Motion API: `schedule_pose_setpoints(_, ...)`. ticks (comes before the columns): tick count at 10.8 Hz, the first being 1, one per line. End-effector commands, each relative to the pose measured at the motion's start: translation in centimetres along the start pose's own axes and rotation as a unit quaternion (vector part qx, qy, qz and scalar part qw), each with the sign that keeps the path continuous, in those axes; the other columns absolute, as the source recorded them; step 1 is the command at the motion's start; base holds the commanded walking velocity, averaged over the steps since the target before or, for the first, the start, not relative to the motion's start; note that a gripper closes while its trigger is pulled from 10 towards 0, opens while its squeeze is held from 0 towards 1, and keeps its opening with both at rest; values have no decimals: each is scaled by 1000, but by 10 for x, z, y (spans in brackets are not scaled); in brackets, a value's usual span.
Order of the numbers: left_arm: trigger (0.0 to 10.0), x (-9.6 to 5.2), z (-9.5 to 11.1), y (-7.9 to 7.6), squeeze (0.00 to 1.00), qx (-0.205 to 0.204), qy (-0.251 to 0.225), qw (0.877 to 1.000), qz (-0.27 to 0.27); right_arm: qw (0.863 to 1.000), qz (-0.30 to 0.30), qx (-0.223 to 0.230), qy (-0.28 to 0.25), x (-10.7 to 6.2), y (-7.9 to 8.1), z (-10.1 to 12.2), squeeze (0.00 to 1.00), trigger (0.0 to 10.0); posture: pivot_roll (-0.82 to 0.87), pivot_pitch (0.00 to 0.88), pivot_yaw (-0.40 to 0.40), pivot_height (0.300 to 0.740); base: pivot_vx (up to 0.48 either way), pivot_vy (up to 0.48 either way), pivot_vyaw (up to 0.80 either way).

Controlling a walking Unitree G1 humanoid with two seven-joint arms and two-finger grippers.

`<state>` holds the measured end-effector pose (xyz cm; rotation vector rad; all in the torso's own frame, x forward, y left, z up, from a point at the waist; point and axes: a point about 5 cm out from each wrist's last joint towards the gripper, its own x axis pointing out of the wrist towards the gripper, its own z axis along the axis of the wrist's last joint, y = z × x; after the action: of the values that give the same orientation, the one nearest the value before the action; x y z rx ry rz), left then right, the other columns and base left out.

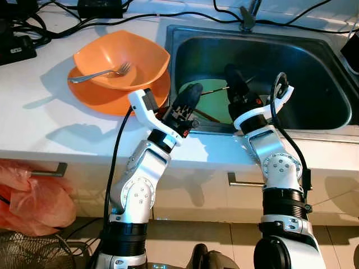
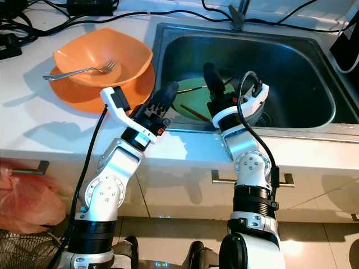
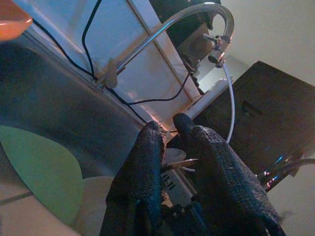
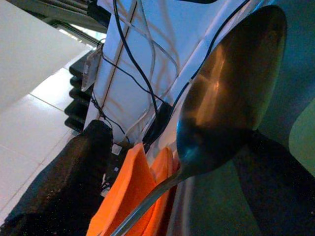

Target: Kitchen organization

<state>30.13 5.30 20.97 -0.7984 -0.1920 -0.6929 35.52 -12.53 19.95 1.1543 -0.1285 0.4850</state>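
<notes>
An orange bowl point(image 1: 126, 56) with a fork point(image 1: 104, 73) in it stands on an orange plate point(image 1: 106, 98) on the white counter, left of the steel sink point(image 1: 314, 73). A green plate point(image 1: 213, 98) and brown chopsticks point(image 1: 205, 115) lie in the sink. My left gripper point(image 1: 190, 95) hovers at the sink's front left corner, closed on the handle of a metal spoon; its fingers point(image 3: 147, 162) point toward the tap. My right gripper point(image 1: 231, 75) is above the sink, over the green plate. The spoon point(image 4: 231, 93) sits between its spread fingers point(image 4: 64, 182); whether they touch it is unclear.
A curved tap point(image 3: 172, 24) rises behind the sink. Black cables point(image 1: 146, 17) and a black box point(image 1: 14, 47) lie along the back of the counter. Below the counter are drawer handles point(image 1: 50, 171) and a red plastic bag point(image 1: 28, 196) at floor level.
</notes>
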Motion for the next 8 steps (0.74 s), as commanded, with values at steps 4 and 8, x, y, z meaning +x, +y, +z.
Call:
schedule_pose_setpoints(4, 10000, 2, -12, -8, 0, -12, 18, 1000, -14, 1000, 0, -2, -11, -2, 1, 7, 0, 0, 182, 180, -76, 740, 0, 0, 0)
schedule_pose_setpoints(8, 10000, 2, -14, -8, 0, -7, 26, 1000, -13, 1000, 4, 5, -15, -2, 2, 8, 0, 0, 177, 183, -75, 740, 0, 0, 0)
